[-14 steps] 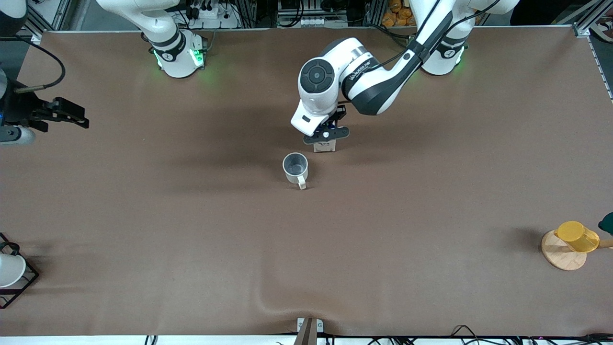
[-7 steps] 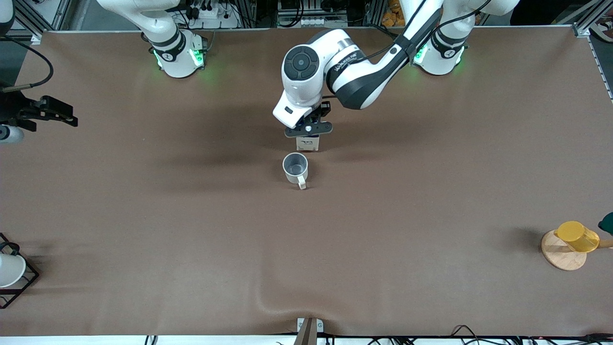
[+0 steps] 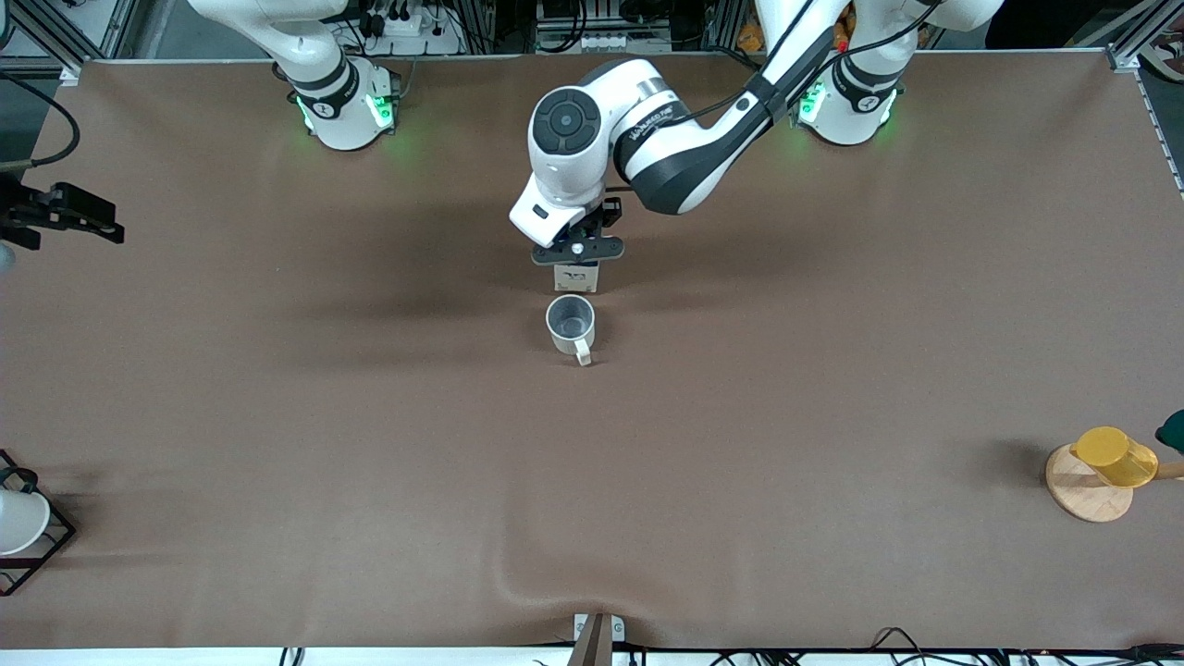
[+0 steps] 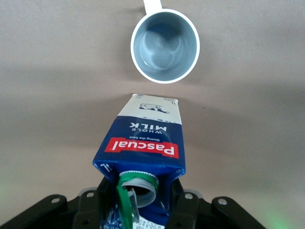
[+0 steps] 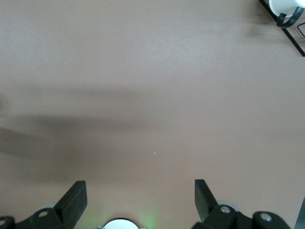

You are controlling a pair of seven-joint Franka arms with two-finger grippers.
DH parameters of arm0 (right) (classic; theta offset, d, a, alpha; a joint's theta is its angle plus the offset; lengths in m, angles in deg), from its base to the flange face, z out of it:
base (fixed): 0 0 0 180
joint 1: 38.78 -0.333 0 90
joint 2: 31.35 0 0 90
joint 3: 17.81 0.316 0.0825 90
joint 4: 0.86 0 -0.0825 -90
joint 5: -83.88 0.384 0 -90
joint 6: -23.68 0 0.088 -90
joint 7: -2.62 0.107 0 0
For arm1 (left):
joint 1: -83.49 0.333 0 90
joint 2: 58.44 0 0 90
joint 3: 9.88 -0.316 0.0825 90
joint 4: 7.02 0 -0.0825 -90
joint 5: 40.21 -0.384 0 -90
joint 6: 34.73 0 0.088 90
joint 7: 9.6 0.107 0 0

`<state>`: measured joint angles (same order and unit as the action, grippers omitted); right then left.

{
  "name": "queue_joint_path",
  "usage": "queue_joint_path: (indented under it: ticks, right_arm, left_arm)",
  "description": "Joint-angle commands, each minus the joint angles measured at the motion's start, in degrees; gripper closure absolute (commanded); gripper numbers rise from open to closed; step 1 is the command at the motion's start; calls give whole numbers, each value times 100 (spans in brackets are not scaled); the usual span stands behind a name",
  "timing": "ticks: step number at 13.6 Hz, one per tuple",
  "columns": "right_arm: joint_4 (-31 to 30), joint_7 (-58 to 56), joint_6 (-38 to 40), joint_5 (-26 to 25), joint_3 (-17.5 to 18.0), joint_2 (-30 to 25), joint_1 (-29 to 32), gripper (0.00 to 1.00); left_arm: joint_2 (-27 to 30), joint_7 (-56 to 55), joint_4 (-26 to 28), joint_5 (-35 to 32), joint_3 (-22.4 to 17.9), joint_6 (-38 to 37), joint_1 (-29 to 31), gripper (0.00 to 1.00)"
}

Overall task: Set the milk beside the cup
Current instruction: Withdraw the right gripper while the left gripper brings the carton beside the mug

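The milk (image 3: 575, 277), a dark-blue carton with a red label band and a green cap, is held upright in my left gripper (image 3: 577, 252), which is shut on its top. It is just beside the cup (image 3: 571, 322), on the side toward the robot bases. I cannot tell whether it touches the table. The cup is a light grey mug with its handle toward the front camera. In the left wrist view the milk (image 4: 143, 143) sits between the jaws of my left gripper (image 4: 140, 200), with the cup (image 4: 165, 45) close by. My right gripper (image 3: 69, 215) waits, open and empty (image 5: 140, 195), at the right arm's end of the table.
A yellow cup (image 3: 1115, 456) lies on a wooden disc (image 3: 1082, 495) near the left arm's end of the table. A white cup (image 3: 18, 520) sits in a black wire rack (image 3: 51, 546) at the right arm's end; the rack (image 5: 286, 19) also shows in the right wrist view.
My left gripper has carried the milk toward the right arm's end, to just beside the cup. My right gripper has drifted farther toward the table's edge.
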<state>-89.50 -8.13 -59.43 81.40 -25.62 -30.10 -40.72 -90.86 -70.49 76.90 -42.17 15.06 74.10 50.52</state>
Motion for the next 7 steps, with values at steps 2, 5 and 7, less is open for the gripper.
queue_joint_path:
  ticks: [2, 5, 7]
  right_arm:
    - [39, -76, 23, -24, 139, -81, 238, 0]
    - [144, -85, -82, 116, 113, -81, 422, 0]
    - [154, -85, -74, 116, 113, -73, 467, 0]
  left_arm:
    - [-221, 33, -217, -260, -50, 103, -87, 53]
    - [-291, 33, -217, -366, -59, 103, -78, 53]
    - [-291, 24, -217, -367, -59, 103, -60, 50]
